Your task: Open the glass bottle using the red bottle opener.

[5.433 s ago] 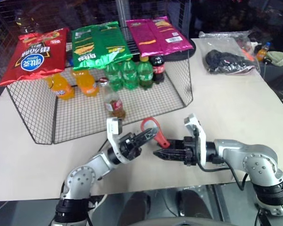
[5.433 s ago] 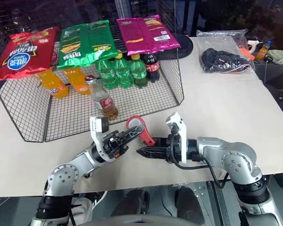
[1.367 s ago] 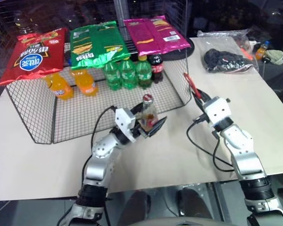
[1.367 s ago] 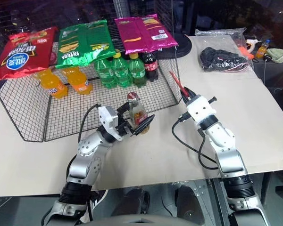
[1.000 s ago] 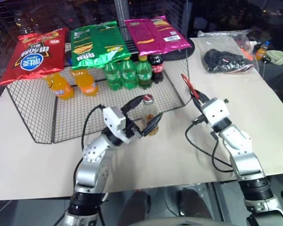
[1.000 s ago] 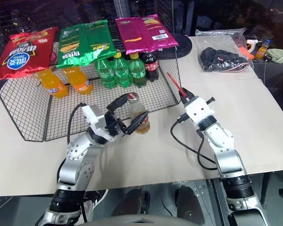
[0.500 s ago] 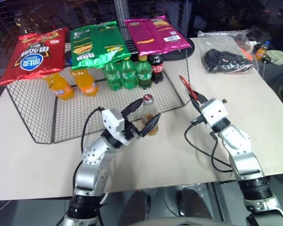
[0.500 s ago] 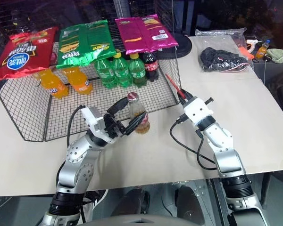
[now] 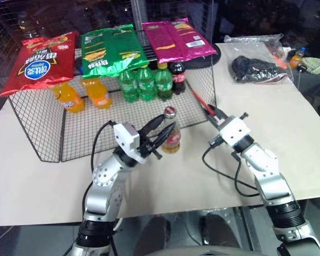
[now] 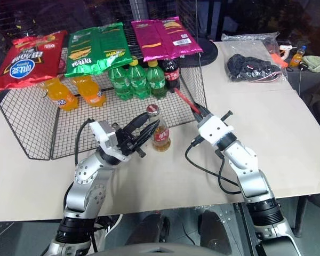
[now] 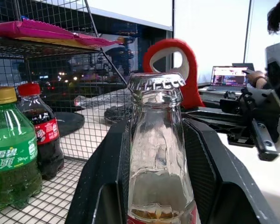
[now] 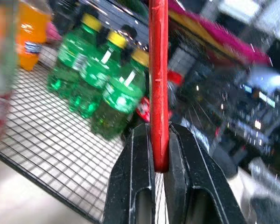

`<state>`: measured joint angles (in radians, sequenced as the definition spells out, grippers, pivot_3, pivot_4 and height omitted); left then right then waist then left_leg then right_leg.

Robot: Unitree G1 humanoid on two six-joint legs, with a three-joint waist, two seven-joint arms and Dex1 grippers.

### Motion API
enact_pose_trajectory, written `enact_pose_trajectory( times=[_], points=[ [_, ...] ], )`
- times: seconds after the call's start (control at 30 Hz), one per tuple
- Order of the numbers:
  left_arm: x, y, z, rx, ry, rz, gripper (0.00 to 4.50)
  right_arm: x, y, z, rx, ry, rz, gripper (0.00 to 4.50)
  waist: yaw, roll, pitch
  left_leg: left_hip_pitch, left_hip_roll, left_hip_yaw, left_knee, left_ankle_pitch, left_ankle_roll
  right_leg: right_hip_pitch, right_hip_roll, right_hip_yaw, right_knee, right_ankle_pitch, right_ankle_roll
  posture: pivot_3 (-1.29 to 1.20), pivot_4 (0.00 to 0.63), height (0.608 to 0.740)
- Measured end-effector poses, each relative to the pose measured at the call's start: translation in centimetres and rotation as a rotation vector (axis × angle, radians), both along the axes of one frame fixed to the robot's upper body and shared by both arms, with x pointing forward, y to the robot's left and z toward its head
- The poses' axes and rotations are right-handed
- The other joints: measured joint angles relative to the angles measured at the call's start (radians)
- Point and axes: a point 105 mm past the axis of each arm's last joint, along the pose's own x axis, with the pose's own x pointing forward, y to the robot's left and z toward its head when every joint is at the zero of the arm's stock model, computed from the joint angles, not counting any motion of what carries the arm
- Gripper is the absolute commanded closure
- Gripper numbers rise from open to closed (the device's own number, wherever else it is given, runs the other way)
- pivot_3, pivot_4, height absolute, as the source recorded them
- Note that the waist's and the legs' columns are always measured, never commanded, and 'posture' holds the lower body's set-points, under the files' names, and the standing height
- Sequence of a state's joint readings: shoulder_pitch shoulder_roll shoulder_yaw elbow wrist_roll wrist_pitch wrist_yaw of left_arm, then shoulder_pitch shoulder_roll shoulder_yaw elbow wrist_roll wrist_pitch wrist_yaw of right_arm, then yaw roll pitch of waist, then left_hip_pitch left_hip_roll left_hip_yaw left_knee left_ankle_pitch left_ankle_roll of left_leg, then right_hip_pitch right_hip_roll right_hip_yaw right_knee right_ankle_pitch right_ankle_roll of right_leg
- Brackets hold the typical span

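Observation:
The glass bottle (image 9: 171, 133) stands upright on the table just in front of the wire rack, its metal cap (image 9: 169, 112) on. My left gripper (image 9: 161, 134) reaches in from the left, and its two black fingers (image 11: 101, 186) hug the bottle's (image 11: 156, 158) sides below the neck. My right gripper (image 9: 215, 114) is shut on the handle of the red bottle opener (image 9: 199, 101), to the right of the bottle. The opener (image 12: 158, 79) sticks out past the fingertips. Its loop head (image 11: 176, 58) hangs close behind the cap (image 11: 155, 81).
The wire rack (image 9: 48, 133) holds orange bottles (image 9: 69, 98), green soda bottles (image 9: 144, 82) and a cola bottle (image 9: 177, 77), with snack bags (image 9: 109, 50) on top. A plastic bag of dark stuff (image 9: 258, 69) lies at the back right. A person (image 11: 279, 16) shows in the background.
My left fingers have closed from wide apart onto the bottle's sides. My right gripper has carried the opener to the left, nearer the bottle's cap.

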<state>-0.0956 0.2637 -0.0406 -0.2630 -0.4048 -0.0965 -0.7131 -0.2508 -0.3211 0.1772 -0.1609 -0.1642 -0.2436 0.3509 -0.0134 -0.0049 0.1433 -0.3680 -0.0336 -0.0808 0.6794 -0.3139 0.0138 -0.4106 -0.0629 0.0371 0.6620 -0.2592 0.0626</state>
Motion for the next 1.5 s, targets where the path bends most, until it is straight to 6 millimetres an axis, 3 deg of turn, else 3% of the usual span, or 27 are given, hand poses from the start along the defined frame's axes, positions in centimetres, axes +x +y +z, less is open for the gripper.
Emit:
enact_pose_trajectory(
  times=[0.3, 1.5],
  points=[
    [0.2, -0.1, 0.0, 0.001, -0.001, 0.002, 3.12, -1.5, 2.8, -1.3, -0.054, -0.039, 0.074, 4.5, 0.0, 0.0, 0.0, 0.001, 0.0, 0.0, 0.0, 0.0, 0.0, 0.001, 0.0, 0.0, 0.0, 0.0, 0.0, 0.0, 0.15, 0.74],
    [0.5, -0.2, -0.1, -0.011, 0.012, 0.003, 3.12, 0.5, 4.0, -2.1, -0.182, -0.391, 0.044, 4.5, -0.001, 0.0, 0.0, 0.006, 0.0, 0.001, 0.0, 0.0, 0.0, 0.005, 0.0, 0.001, 0.0, 0.0, 0.0, 0.0, 0.15, 0.74]
  ],
)
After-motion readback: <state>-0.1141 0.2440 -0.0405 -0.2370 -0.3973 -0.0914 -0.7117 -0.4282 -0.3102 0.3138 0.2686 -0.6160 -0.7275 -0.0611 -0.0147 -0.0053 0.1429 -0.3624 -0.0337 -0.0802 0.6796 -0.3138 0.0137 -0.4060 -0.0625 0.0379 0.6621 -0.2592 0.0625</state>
